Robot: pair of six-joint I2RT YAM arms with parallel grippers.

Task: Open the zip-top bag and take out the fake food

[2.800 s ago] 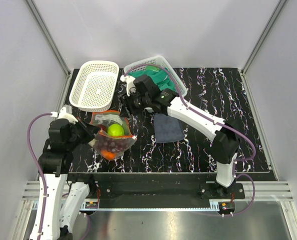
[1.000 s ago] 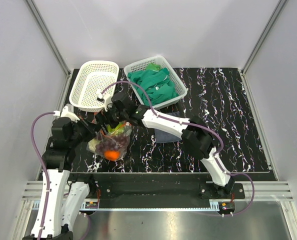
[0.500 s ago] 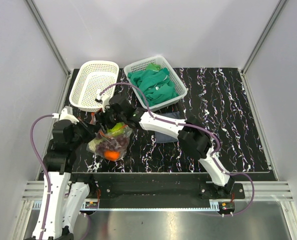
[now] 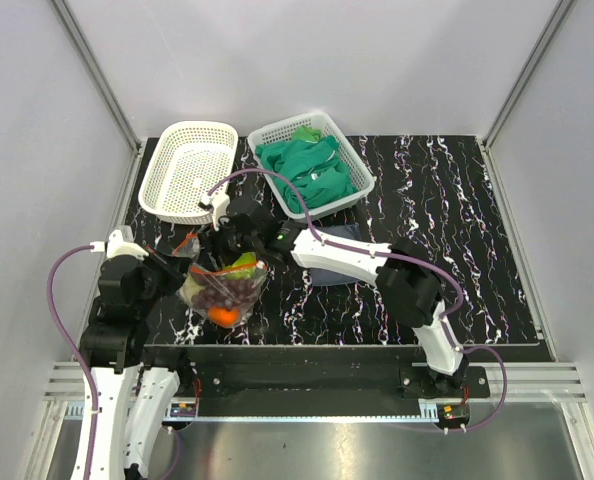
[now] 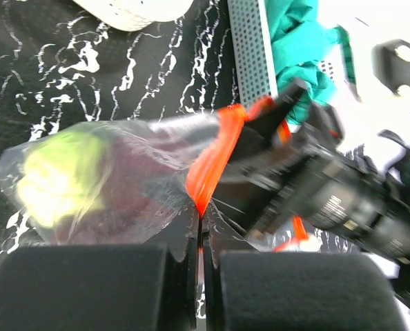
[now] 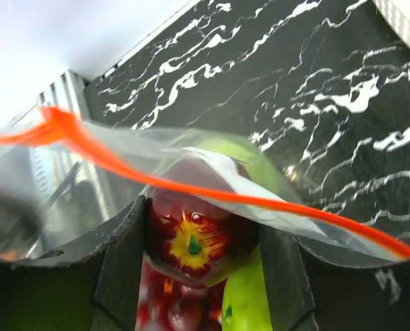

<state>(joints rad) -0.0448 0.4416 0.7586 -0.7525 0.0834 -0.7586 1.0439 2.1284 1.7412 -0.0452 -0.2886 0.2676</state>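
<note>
A black desk (image 4: 447, 220) veined with white fills the middle of the top view, with pale walls around it. At the left of the frame the left end effector (image 4: 180, 260) reaches in toward the desk. In the left wrist view it (image 5: 199, 241) is closed tight on the orange-red zip strip (image 5: 212, 165) of the zip-top bag (image 4: 227, 288).

Above it, in the upper left, sits a white basket (image 4: 189, 170). The bag hangs just right of the left end effector in the lower left part of the desk, bulging with a green apple (image 5: 56, 176), grapes (image 4: 222, 292) and an orange (image 4: 222, 315) at its bottom.

The right end effector (image 4: 233, 252) is at the bag's mouth. In its own wrist view its jaws stand partly open, one finger on each side of a dark red apple (image 6: 194, 238) that fills the gap between them – whether they actually squeeze it cannot be told.

Further right, a second basket (image 4: 362, 185) holds green cloths (image 4: 307, 170). A dark grey-blue cloth (image 4: 322, 272) lies flat below that basket – partly under the right arm.
</note>
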